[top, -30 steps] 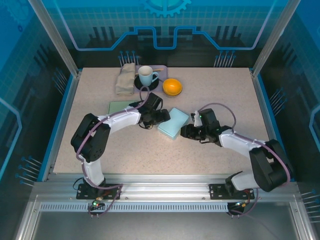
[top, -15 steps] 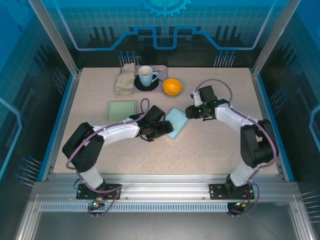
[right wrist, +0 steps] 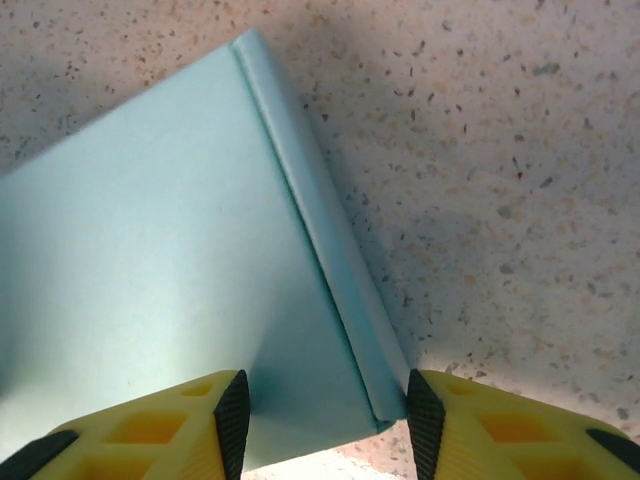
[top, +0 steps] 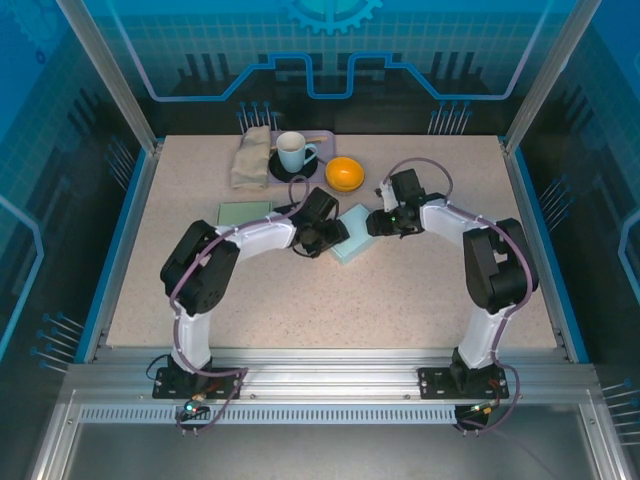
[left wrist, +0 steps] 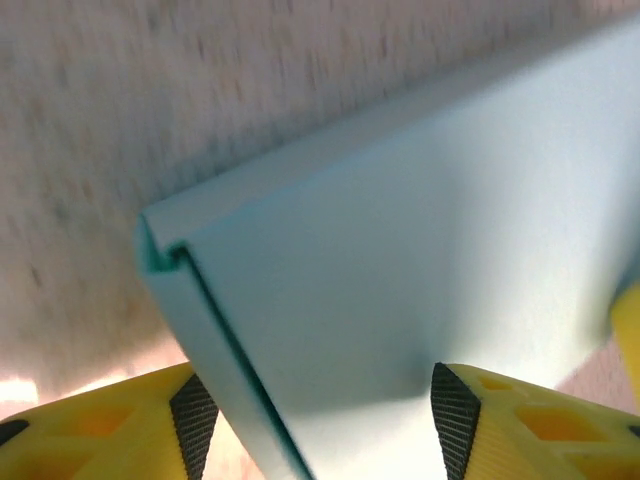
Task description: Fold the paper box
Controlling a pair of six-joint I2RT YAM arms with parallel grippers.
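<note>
The paper box is pale blue, closed, and lies flat near the table's middle. My left gripper is at its left end and my right gripper at its far right corner. In the left wrist view the box has one corner between the open jaws of the gripper: the left pad is beside the side wall and the right pad is over the top face. In the right wrist view a corner of the box sits between the open jaws of the gripper, the right pad at the wall's edge.
A flat green sheet lies just left of the left arm's wrist. At the back stand a folded cloth, a cup on a dark saucer and an orange bowl. Bare tabletop stretches toward the near edge.
The right arm swung from the near right to the box's far corner. The left gripper shifted slightly to the right and its jaws narrowed.
</note>
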